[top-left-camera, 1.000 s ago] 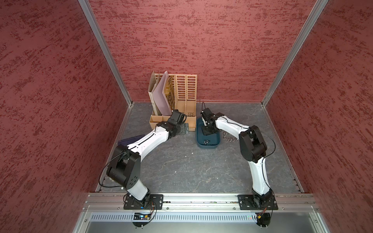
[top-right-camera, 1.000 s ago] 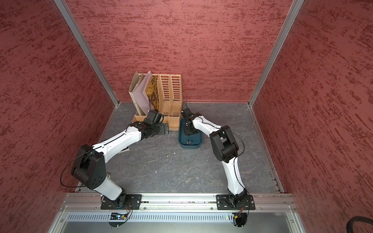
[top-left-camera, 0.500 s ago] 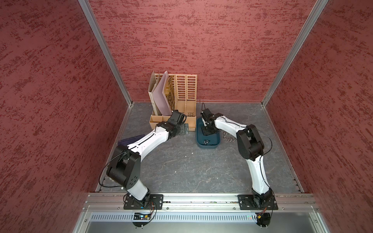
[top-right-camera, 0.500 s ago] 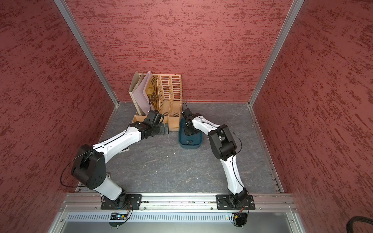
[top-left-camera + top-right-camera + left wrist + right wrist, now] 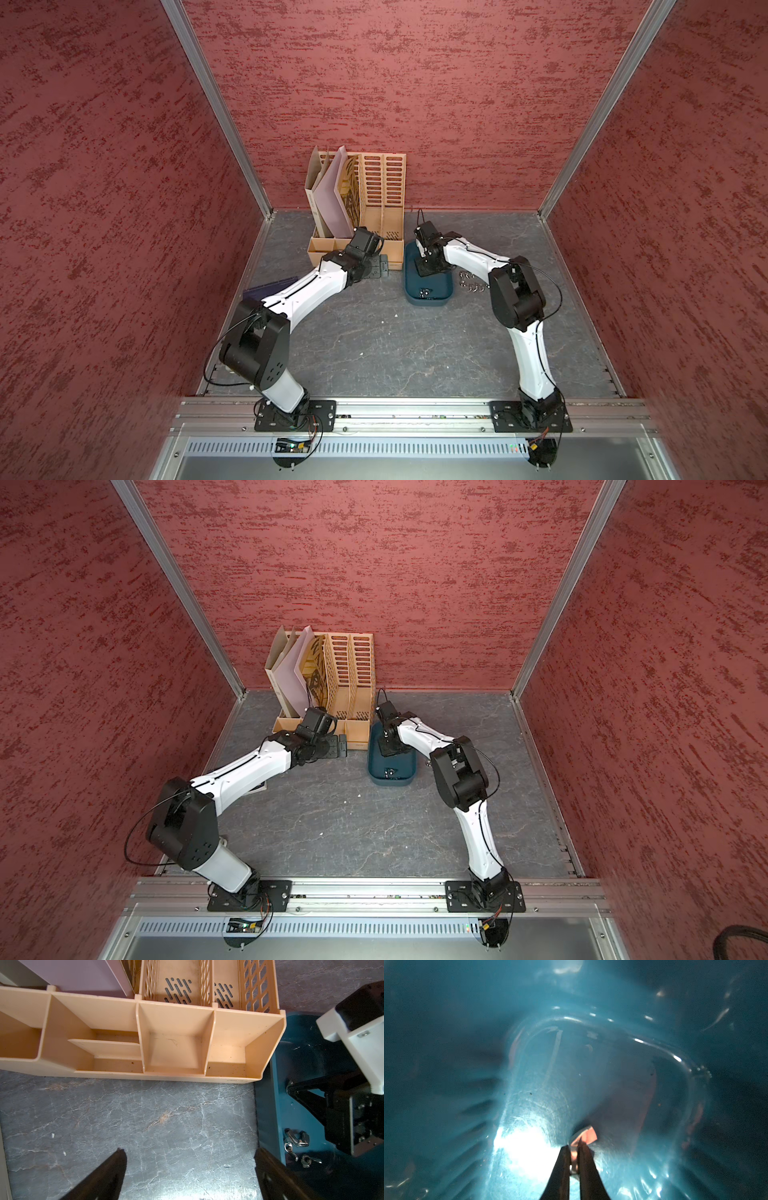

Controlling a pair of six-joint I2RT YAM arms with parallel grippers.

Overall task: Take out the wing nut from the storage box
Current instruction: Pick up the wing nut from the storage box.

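Wing nut (image 5: pixel 584 1136), a small shiny piece with a reddish reflection, is pinched between the tips of the right hand (image 5: pixel 573 1147), which is clenched on it inside the storage box (image 5: pixel 428 304), in the half toward the back wall. We see this grip in both wrist views; in both top views the hand covers it. The left wrist view gives us loose wing nuts (image 5: pixel 297 1140) grouped on the box floor, apart from the right hand. The far corner of the box is just beside the file organiser (image 5: pixel 382 195). On the desk (image 5: pixel 395 353) beside the box lie other nuts (image 5: pixel 469 284). The left hand (image 5: pixel 190 1155) is released, jaws wide over bare desk before the organiser; toward the arm bases we find wide open desk.
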